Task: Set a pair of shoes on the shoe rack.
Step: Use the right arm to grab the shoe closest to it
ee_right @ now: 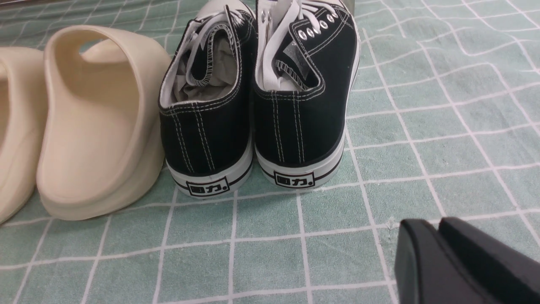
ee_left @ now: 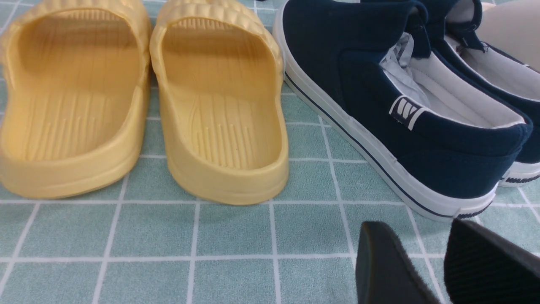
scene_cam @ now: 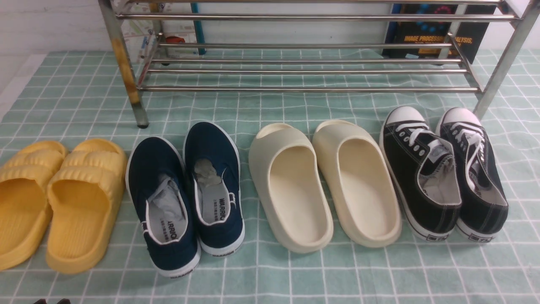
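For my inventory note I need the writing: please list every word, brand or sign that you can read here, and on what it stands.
"WARRIOR": insoles of the navy slip-ons; also their heel rubber.
"IMAGE PROCESS… ALYSIS,": black book behind the shoe rack; a bar hides the middle.
"回力": heel labels of the black sneakers.
Small print on insoles and book: too small to read.

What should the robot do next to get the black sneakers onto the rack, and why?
Probably open the right claw and ease it forward to the black sneakers at their heels. It looks closed, just behind the pair, touching nothing, and both sneakers stand on the tablecloth, not on the shoe rack.
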### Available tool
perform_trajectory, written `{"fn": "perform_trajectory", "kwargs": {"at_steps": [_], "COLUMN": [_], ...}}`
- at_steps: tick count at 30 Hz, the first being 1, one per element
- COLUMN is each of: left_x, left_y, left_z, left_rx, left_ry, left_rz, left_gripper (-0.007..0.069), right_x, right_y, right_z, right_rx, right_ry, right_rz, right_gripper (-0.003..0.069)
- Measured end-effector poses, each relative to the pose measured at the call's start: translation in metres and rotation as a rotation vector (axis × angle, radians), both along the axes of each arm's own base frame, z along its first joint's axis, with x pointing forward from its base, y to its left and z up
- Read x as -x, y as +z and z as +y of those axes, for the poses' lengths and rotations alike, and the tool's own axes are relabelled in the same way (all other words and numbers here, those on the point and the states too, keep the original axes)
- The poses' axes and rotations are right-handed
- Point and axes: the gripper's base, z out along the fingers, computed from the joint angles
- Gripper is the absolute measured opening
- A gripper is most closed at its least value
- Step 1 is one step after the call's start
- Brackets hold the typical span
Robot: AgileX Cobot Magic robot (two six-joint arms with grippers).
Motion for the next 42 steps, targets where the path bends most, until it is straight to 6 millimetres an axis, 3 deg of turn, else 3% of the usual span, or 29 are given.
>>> {"fn": "perform_trajectory", "kwargs": {"at_steps": [34,37,42], "left_x": [0.000,0.000,0.000], "left_y": [0.000,0.000,0.000], "left_z": [0.000,0.000,0.000], "left_rx": [0.000,0.000,0.000], "left_ry": [0.000,0.000,0.000], "left_rz": [0.000,0.000,0.000], "left_gripper": [0.0238,0.0238,0.0238], "right_x": [-0.002,-0.004,-0.003], "right_y": [0.003,0.010,0.042], "right_z": [-0.001,-0.001,-0.004], "right_rx": [0.009,0.007,-0.040], "right_ry": [-0.005,-0.012,-0.048], "right_rz": [-0.055,-0.141,-0.504], "right_gripper": [0.0131,0.0131,0.0140]}}
